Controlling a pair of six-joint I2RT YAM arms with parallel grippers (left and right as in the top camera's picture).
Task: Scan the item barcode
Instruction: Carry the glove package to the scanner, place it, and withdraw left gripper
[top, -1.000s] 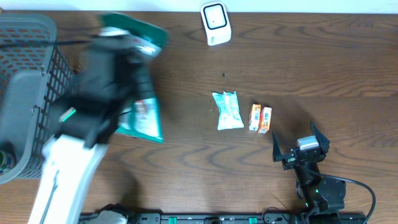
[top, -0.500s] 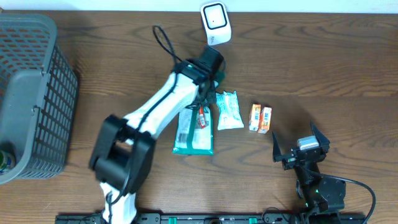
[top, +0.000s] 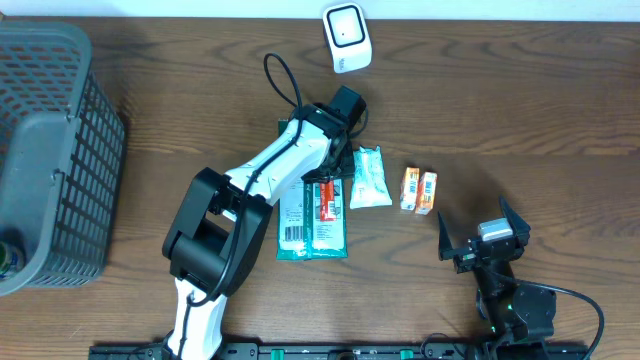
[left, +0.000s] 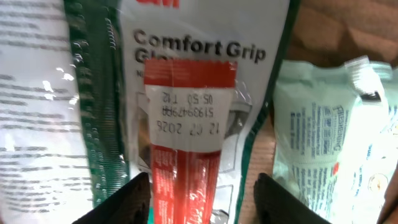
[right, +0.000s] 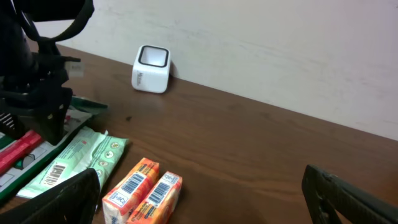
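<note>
Dark wood table (top: 560, 110) against a pale wall; grey mesh basket (top: 60, 150) at the left edge; white scanner (top: 346, 38) upright at the far edge, centre; glove pack (top: 295, 215), green and white with "Comfort Grip" printed on it, lies flat mid-table, on the near side of the scanner and apart from it, barcode (top: 291, 233) face up at its near-left corner; red stick packet (top: 325, 200) with a white date label lies on top of the glove pack along its right half; pale green packet (top: 368, 178) just beside the pack's right edge, cannot tell if touching; 2 orange boxes (top: 419, 190) side by side right of that packet, barcodes up; left arm (top: 270, 165) stretches from the near edge across the pack toward the scanner; left gripper (left: 202, 193) points down over the pack, jaws apart on either side of the red stick packet, gripping nothing; right gripper (top: 478, 225) sits near the front right, well apart from the boxes, jaws spread wide and empty.
</note>
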